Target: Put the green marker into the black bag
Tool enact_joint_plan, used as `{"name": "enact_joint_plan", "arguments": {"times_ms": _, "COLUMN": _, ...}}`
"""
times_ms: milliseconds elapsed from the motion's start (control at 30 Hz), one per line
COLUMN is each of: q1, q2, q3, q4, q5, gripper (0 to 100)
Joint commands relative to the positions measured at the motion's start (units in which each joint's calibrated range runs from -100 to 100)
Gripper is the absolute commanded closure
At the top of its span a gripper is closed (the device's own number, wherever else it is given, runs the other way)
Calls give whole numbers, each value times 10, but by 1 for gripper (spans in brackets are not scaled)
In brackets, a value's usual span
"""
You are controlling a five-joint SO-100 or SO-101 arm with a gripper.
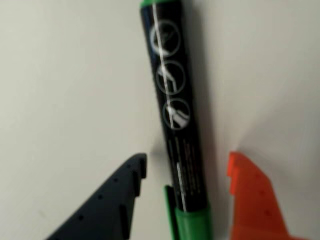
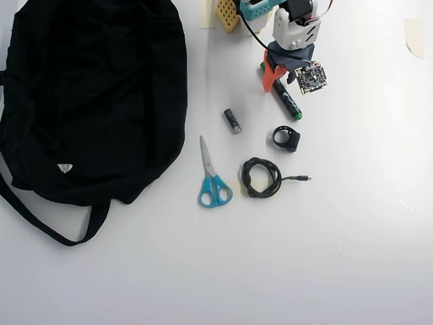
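Arm at the worktop's far edge, pitched down; gripper (image 1: 187, 167) low over the worktop, jaws part open, gripping nothing.

Bright, even light in both views — the wrist view soft, the overhead view sharp.

In the wrist view everything is out of focus: the green marker (image 1: 175, 115) shows smeared white print and a thin streak of glare along its barrel, a soft grey shadow falls to its right, and the gripper (image 1: 187, 172) fingers are blurred at their edges. In the overhead view the white table (image 2: 352, 237) is almost washed out, shadows are faint and short, and the black bag (image 2: 88, 95) is so dark that its folds barely show.
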Motion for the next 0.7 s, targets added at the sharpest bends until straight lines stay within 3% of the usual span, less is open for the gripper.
{"name": "enact_joint_plan", "arguments": {"times_ms": 0, "q1": 4, "q2": -1, "q3": 10, "q4": -33, "q5": 1, "gripper": 79}}
{"name": "enact_joint_plan", "arguments": {"times_ms": 500, "q1": 4, "q2": -1, "q3": 21, "q4": -40, "q5": 0, "gripper": 80}}
{"name": "enact_joint_plan", "arguments": {"times_ms": 667, "q1": 7, "q2": -1, "q3": 24, "q4": -40, "q5": 0, "gripper": 92}}
